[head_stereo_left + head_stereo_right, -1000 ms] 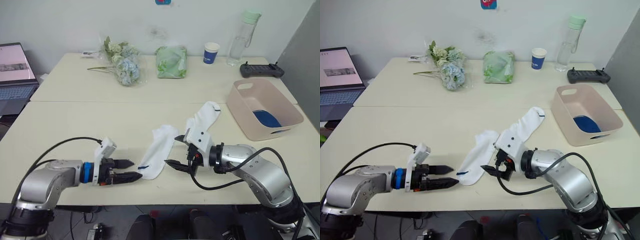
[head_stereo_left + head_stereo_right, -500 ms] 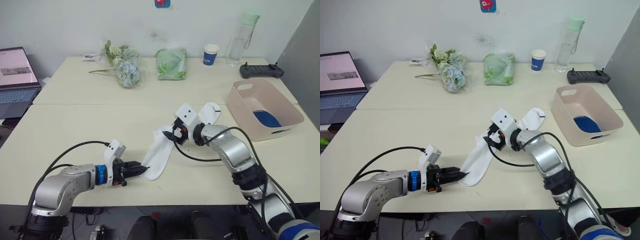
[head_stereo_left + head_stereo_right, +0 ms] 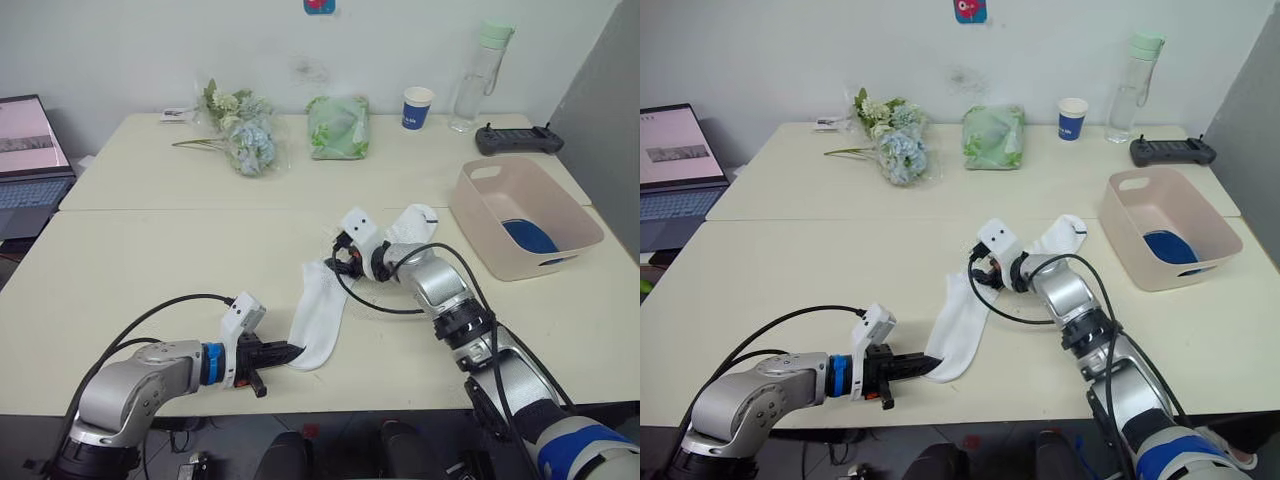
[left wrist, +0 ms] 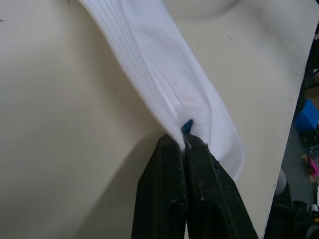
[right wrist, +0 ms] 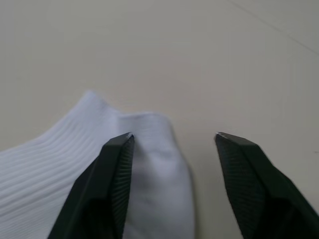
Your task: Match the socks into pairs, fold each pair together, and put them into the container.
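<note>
Table (image 3: pixel 150 260): your beige surface; laptop (image 3: pixel 30 150) at far left
Left hand (image 4: pixel 185 145): clamped on white sock (image 4: pixel 164 84)'s toe mark
Right hand (image 5: pixel 172 144): spread over its other end

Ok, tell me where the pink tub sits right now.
In the left eye view the pink tub stands at the table's right side, beyond the right gripper, with the black controller behind it and the far white sock to its left.

Both arms are rounded silver-grey metal shells with black joints and loose black cables looping along them. The left arm carries a blue ring at its wrist. Each wrist bears a small white camera block. The left gripper (image 3: pixel 285 353) and right gripper (image 3: pixel 332 262) have black fingers (image 5: pixel 115 184) with finely ribbed inner faces.
</note>
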